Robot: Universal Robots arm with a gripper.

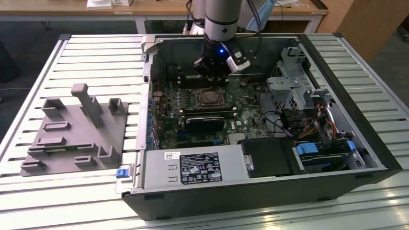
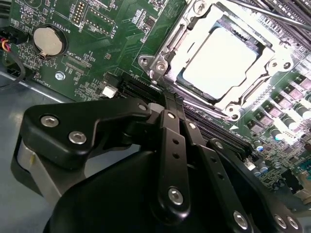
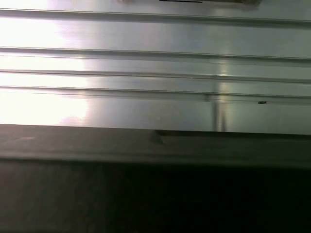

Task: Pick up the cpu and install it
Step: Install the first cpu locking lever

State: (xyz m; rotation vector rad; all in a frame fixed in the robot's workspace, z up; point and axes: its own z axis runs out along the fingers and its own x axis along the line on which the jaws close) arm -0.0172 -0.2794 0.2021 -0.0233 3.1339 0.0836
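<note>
The cpu [image 2: 221,60], a flat square chip with a shiny pale metal top, lies inside the socket's metal frame [image 2: 167,53] on the green motherboard [image 2: 104,46]. In the exterior view the socket [image 1: 208,97] sits mid-board inside the open computer case [image 1: 357,143]. My gripper [image 1: 211,81] hangs just behind the socket, low over the board. In the second wrist view its black fingers [image 2: 171,114] lie pressed together, pointing at the socket's near edge, with nothing between them. The gripper is shut and apart from the cpu.
A grey plastic tray [image 1: 70,129] with upright blocks rests on the slatted table at the exterior view's left. The case holds a power supply [image 1: 191,167], a drive cage [image 1: 288,84] and cables [image 1: 307,124]. A coin battery [image 2: 47,40] sits on the board. The first wrist view faces table slats [image 3: 155,63].
</note>
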